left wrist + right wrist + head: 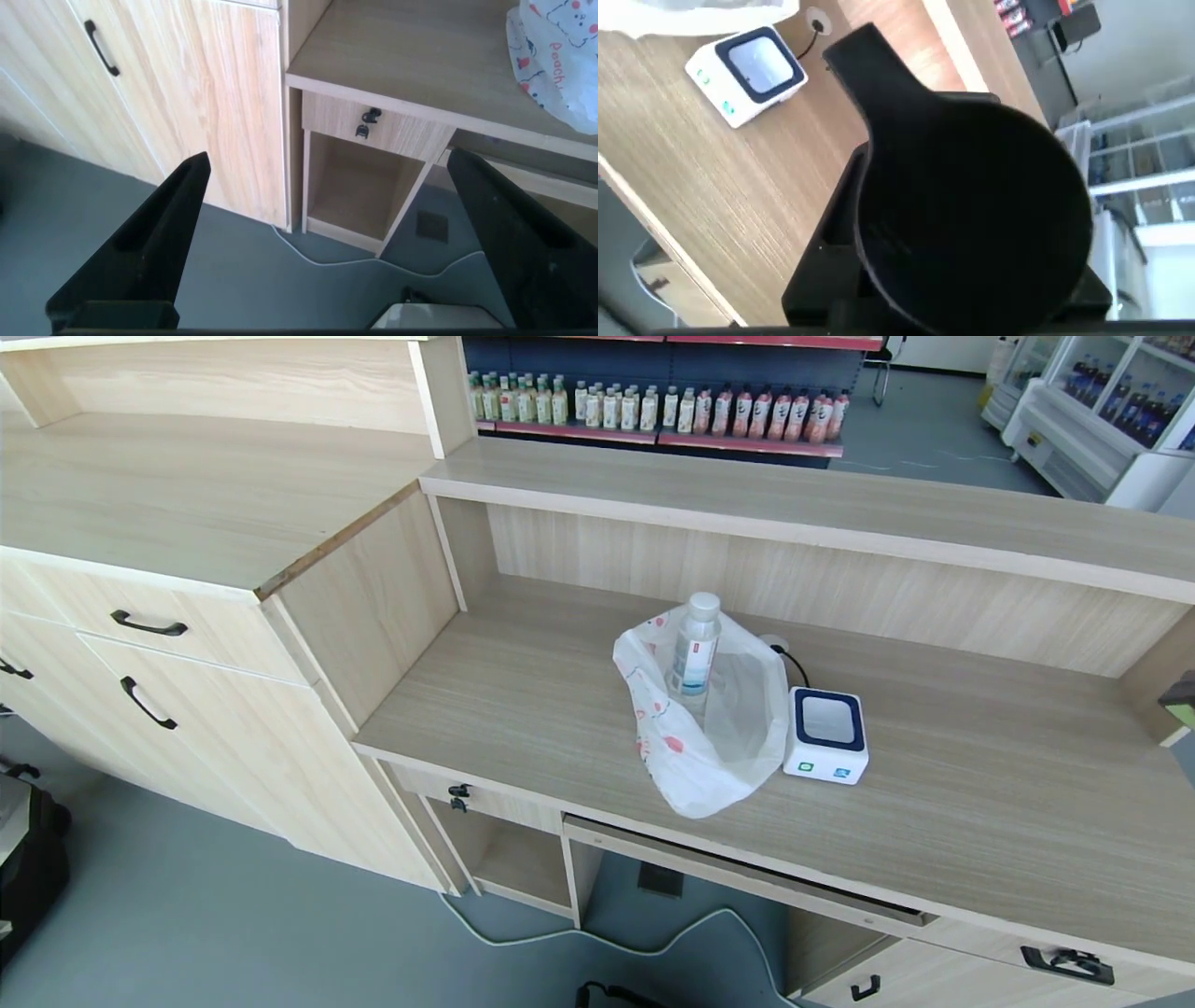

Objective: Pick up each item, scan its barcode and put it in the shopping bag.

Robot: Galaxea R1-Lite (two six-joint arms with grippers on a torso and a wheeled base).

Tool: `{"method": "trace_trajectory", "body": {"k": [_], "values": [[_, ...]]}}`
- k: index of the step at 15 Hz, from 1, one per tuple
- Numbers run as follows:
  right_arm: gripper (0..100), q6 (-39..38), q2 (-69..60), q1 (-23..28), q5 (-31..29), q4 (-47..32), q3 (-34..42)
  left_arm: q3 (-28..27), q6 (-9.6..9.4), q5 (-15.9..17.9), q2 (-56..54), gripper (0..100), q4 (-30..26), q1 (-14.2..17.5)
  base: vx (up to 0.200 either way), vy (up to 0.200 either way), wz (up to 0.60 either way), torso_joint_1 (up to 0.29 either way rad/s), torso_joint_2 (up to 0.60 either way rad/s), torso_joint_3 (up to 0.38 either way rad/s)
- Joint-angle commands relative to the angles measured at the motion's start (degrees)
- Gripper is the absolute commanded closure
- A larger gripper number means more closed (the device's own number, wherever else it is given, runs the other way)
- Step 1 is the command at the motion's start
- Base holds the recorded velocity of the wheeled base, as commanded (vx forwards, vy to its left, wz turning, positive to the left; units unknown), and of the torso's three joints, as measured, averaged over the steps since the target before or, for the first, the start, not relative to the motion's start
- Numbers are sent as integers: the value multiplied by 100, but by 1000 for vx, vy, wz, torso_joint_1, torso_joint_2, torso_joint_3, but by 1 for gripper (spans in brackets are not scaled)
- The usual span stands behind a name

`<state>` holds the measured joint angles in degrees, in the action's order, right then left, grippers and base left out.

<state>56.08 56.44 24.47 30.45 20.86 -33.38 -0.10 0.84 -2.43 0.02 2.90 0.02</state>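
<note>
A white shopping bag (691,756) with red prints stands open on the wooden counter (523,709). Inside it a clear bottle (695,653) with a white cap stands upright. Just right of the bag sits the white scanner (826,733) with its blue-framed window. My right gripper (971,187) hovers over the counter to the right of the scanner (752,70), shut on a black round item (990,233) that hides most of what is below it. My left gripper (327,224) hangs open and empty below the counter's front left corner, with the bag (551,56) up to one side.
A raised ledge (794,504) runs behind the counter, and a taller cabinet (187,504) with black-handled drawers stands to the left. Under the counter are an open cubby (364,187), a locked drawer and a cable on the grey floor. Shelves of bottles stand far behind.
</note>
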Motion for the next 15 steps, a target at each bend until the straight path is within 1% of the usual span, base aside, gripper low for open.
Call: {"method": "trace_trajectory", "body": {"k": [1, 2, 3, 5, 6, 7, 8, 9, 10, 11, 13, 14, 15], "values": [[100, -1609, 306, -909, -1059, -73, -477, 1, 4, -4, -2, 0, 9, 6, 0, 0, 600, 2, 2, -2], [100, -2734, 596, -1234, -1182, -82, -652, 1, 4, -4, -2, 0, 0, 6, 0, 0, 0, 0, 0, 0], [100, -3841, 956, -1304, -1156, -91, -890, 1, 4, -4, -2, 0, 0, 6, 0, 0, 0, 0, 0, 0], [100, -5467, 1712, -1146, -1217, -152, -1303, 1, 4, -4, -2, 0, 9, 6, 0, 0, 0, 0, 0, 0], [100, -6091, 2152, -1084, -1384, -143, -1426, 1, 4, -4, -2, 0, 0, 6, 0, 0, 0, 0, 0, 0], [100, -6372, 2494, -1058, -1577, -108, -1470, 1, 4, -4, -2, 0, 9, 6, 0, 0, 0, 0, 0, 0], [100, -6531, 2776, -1005, -1639, -82, -1487, 1, 4, -4, -2, 0, 9, 6, 0, 0, 0, 0, 0, 0], [100, -6583, 3206, -794, -1630, 41, -1567, 1, 4, -4, -2, 0, 0, 6, 0, 0, 0, 0, 0, 0], [100, -6706, 3690, -706, -1630, 120, -1777, 1, 4, -4, -2, 0, 0, 6, 0, 0, 0, 0, 0, 0], [100, -6847, 3909, -706, -1630, 129, -1865, 1, 4, -4, -2, 0, 9, 6, 0, 0, 0, 0, 0, 0], [100, -6900, 4200, -742, -1516, 199, -1953, 1, 4, -4, -2, 0, 9, 6, 0, 0, 0, 0, 0, 0], [100, -6900, 4410, -838, -1112, 252, -2059, 1, 4, -4, -2, 0, 0, 6, 0, 0, 0, 0, 0, 0], [100, -6917, 4533, -917, -1068, 252, -2129, 1, 4, -4, -2, 0, 0, 6, 0, 0, 0, 0, 0, 0]]}}
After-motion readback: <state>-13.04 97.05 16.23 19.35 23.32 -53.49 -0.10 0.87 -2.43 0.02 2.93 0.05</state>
